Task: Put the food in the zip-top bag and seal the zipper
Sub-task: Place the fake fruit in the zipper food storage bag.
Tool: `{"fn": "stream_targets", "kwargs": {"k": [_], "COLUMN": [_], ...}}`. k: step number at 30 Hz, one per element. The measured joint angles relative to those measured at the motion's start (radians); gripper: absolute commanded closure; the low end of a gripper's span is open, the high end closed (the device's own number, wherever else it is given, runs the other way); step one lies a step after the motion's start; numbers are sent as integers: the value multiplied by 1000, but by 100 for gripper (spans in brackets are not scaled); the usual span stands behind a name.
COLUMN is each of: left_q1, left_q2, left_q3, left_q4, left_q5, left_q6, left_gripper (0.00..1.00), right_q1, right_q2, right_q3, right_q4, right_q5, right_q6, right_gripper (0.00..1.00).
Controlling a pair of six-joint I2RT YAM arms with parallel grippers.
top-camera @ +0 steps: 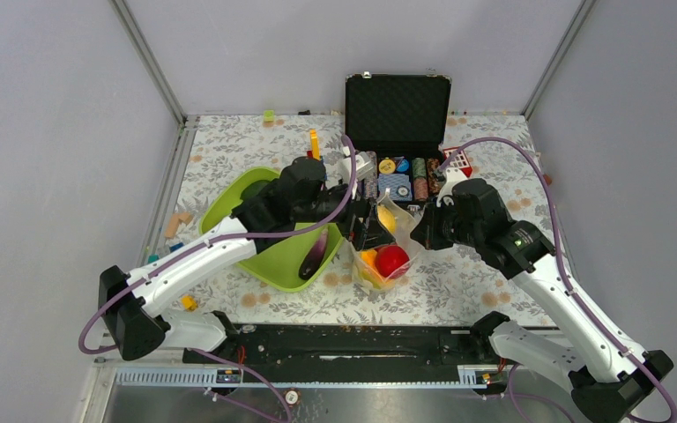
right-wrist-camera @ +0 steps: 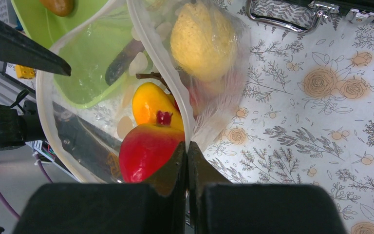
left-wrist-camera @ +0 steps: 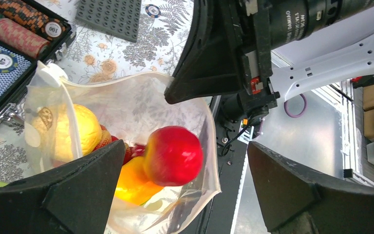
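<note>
Zip-top bag (top-camera: 381,275) just right of lime-green tray (top-camera: 273,263); red fruit (top-camera: 392,261) inside bag.

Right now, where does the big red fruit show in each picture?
Top external: the red fruit sits near the centre, inside the zip-top bag.
Left wrist: lower centre, in the bag.
Right wrist: bottom, left of centre.
Shared landmark: the yellow fruit in the same bag.
</note>
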Motion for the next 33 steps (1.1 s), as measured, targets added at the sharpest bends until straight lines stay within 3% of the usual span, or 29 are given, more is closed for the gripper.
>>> {"fn": "stream_targets", "kwargs": {"k": [12,24,33], "left_q1": [-1,10,183], "left_q2": [2,-171,-226], "left_q3": [24,-60,-174], "left_q4": [-56,-106,-195], "left_q5": [-110,-420,-629], "left_q6": [-1,-54,-238], "left_gripper": [1,1,1], "right_q1": [0,0,0], "right_q2": [-3,-3,0], "right_q3": [-6,-6,-6], "right_q4": [0,0,0], "right_q5": [0,0,0], "right_q6": [0,0,0], "right_gripper": [100,100,100]}}
